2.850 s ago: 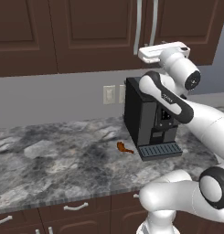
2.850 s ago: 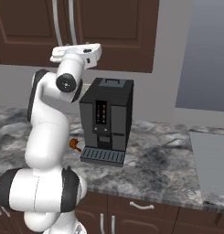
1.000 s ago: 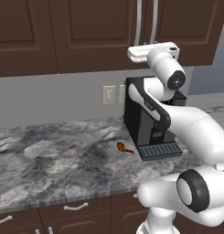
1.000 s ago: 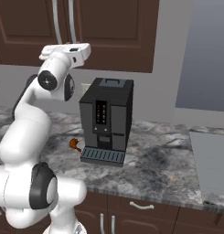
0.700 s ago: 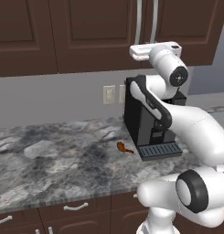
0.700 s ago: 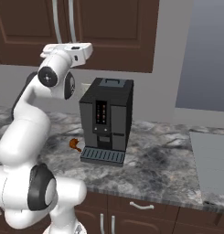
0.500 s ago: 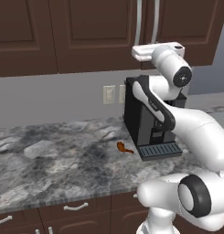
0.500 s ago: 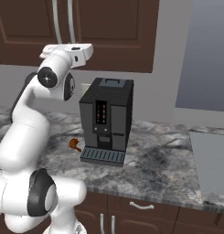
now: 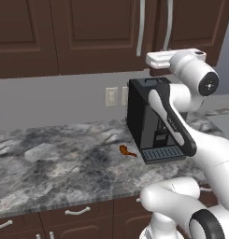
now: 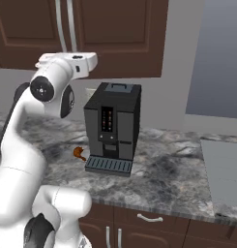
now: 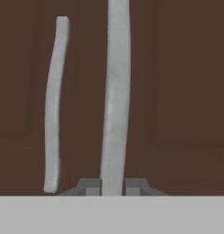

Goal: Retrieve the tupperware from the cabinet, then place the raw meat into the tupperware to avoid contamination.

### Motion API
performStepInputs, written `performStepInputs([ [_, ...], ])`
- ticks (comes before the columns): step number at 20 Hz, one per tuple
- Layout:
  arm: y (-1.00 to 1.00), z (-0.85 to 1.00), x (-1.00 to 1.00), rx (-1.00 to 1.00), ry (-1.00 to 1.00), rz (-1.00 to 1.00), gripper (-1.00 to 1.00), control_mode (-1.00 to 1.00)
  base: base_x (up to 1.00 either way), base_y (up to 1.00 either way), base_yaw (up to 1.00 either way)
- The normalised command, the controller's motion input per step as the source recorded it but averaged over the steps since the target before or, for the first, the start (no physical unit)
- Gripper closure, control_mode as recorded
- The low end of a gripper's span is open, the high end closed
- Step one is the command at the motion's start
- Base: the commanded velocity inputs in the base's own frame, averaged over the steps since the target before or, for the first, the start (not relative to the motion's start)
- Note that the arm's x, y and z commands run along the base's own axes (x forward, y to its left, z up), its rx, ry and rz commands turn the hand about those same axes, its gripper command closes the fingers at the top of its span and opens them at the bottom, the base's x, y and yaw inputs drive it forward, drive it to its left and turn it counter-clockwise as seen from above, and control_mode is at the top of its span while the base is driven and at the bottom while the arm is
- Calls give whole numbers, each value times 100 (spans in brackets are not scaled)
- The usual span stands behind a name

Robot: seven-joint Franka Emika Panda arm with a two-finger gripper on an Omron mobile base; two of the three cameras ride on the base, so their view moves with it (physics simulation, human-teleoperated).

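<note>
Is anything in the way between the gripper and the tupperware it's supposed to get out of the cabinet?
Yes. The left cabinet door is closed and the right one only slightly open, so whatever is inside is hidden behind them. The gripper sits at one silver bar handle, a fingertip on either side, so a door has to open wider first.

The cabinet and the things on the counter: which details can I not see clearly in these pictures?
- Tupperware: hidden behind the cabinet doors, both base views.
- Gripper contact with the handle: hand view, tips cut off by the bottom edge.
- Raw meat: too small for detail; right base view, partly beside the arm.
</note>
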Motion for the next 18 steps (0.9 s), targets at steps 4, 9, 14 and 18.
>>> performStepInputs([
  [4,-22,0,-68,-1,18,-1,100,-100,0,0,0],
  [9,-24,0,-64,-2,20,-1,100,-100,0,0,0],
  [14,7,0,-57,0,3,3,100,-100,0,0,0],
  [18,43,0,-24,-3,0,5,100,-100,0,0,0],
])
